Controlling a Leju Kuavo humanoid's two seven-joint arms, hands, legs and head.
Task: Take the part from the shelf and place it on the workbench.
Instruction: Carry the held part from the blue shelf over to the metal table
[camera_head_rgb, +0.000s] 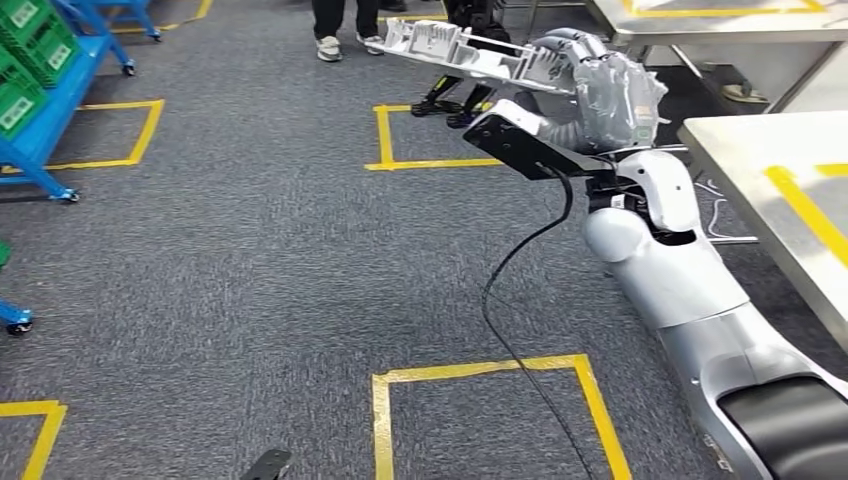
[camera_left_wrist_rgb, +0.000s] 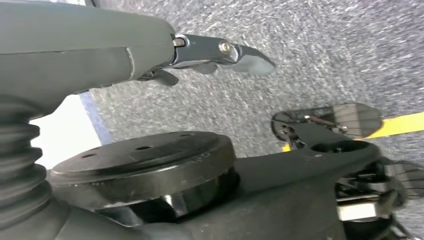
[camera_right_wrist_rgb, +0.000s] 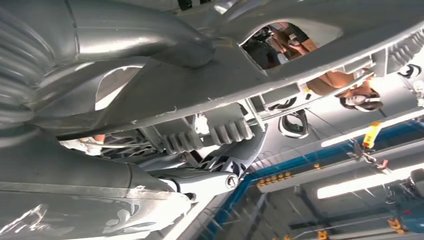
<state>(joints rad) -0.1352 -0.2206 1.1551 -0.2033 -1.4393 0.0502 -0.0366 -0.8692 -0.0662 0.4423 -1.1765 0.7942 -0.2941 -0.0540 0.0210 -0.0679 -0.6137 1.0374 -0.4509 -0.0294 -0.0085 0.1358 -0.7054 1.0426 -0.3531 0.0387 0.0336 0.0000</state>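
Right hand (camera_head_rgb: 612, 92) is gripping the grey part (camera_head_rgb: 470, 52) at its right end — long axis running out to the left, held high over the carpet. Workbench (camera_head_rgb: 770, 190) is lying just right of that arm — the carry goes rightward. Left hand (camera_left_wrist_rgb: 220, 52) is hanging with nothing in it.

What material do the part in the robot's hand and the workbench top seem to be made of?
Part: probably moulded plastic, matt light grey, judging by its thin ribs, cut-outs and rough edges; cast metal is possible. Right hand holds it. Workbench: likely brushed stainless steel, with a dull silver sheen and yellow tape.
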